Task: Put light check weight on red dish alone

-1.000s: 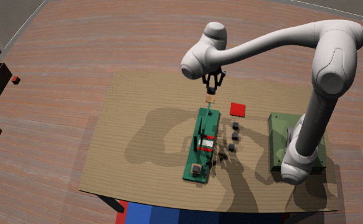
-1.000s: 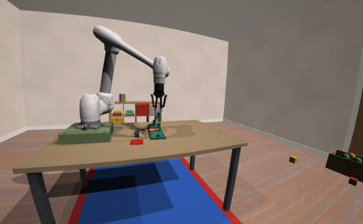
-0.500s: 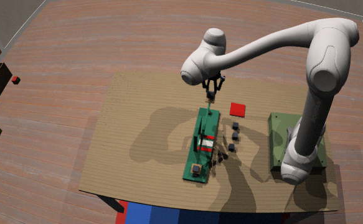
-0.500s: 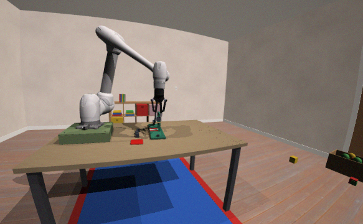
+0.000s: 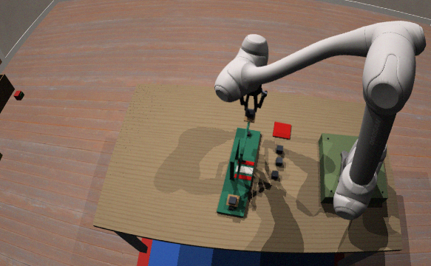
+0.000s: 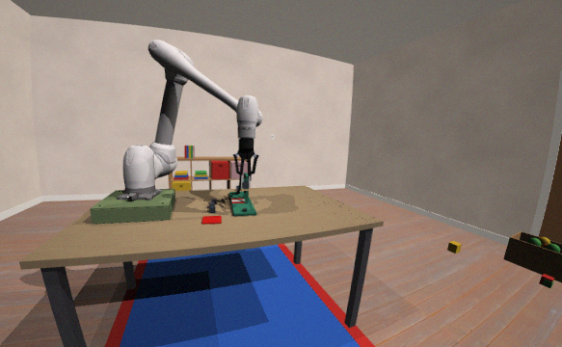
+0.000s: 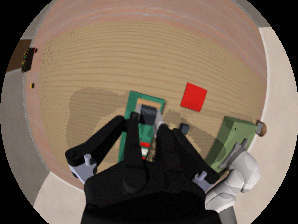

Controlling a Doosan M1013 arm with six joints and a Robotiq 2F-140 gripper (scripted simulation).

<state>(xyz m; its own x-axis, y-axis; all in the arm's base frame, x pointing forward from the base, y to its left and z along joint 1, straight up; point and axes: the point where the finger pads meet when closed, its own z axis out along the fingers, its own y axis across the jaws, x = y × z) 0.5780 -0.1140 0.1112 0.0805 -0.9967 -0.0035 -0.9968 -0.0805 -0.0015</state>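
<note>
Dim side light, long shadows, grain, curved wrist-view edges.

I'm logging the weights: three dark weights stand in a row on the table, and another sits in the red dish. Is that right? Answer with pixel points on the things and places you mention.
Not quite: the other weight [image 5: 232,199] sits on the balance's pan [image 5: 227,205], as the top view shows. Three do stand on the table.

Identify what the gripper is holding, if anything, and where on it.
A dark check weight, pinched by opposite sides between the fingertips of the gripper.
</note>
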